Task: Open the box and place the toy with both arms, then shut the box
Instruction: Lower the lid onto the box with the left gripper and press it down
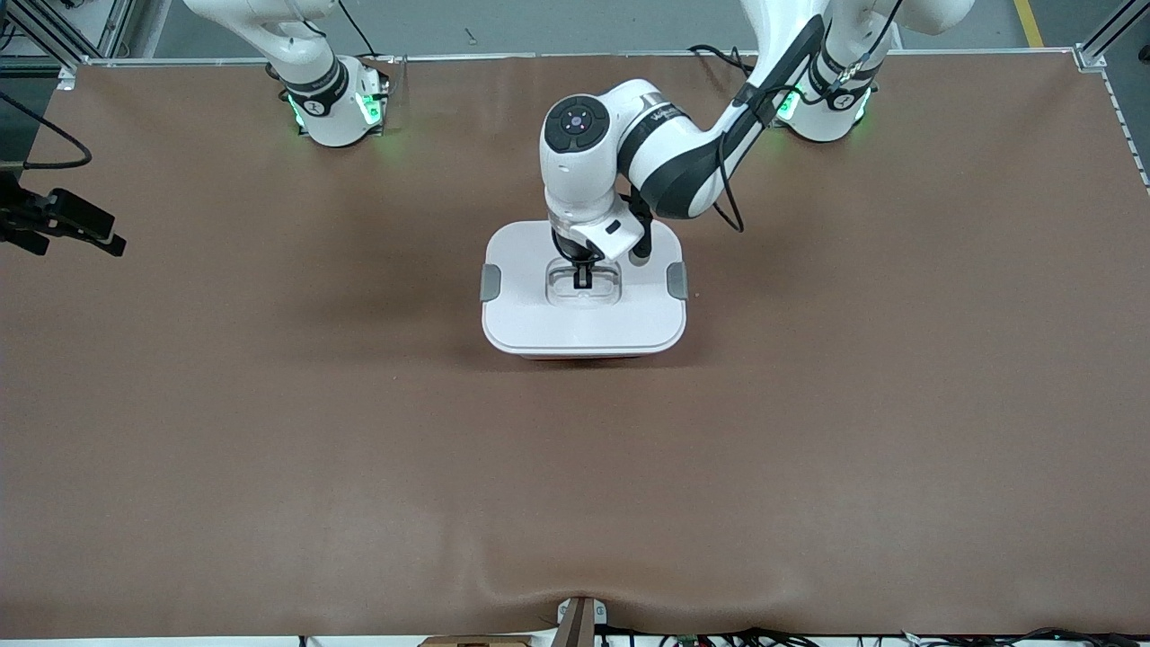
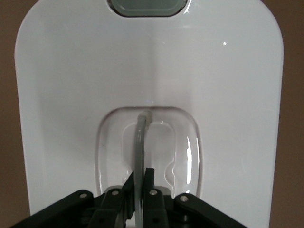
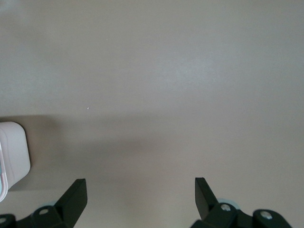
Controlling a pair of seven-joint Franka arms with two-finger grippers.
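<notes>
One container stood on the table (image 1: 269, 449): the box (image 1: 539, 314), a white rounded-rectangular tub with its lid (image 1: 526, 270) seated flat on top and a sliver of reddish base showing under the edge that faced the front camera. It sat about midway between the two arms' ends of the table, somewhat closer to the edge along which the robot bases stood than to the front edge. A grey clip (image 1: 490, 282) was on the side toward the right arm's end, and a second grey clip (image 1: 677, 280) on the side toward the left arm's end. With the lid on, nothing inside the box could be seen, and the toy did not show in any view.

The left gripper (image 1: 582, 273) was down in the clear recessed centre of the lid, its fingers (image 2: 148, 178) pinched tight on the thin translucent handle (image 2: 140, 142) that arched up out of the recess.

The right gripper (image 3: 140, 192) waited with its fingers spread wide and nothing between them. It hung over bare table, and a corner of the box showed at the edge of its wrist view.
</notes>
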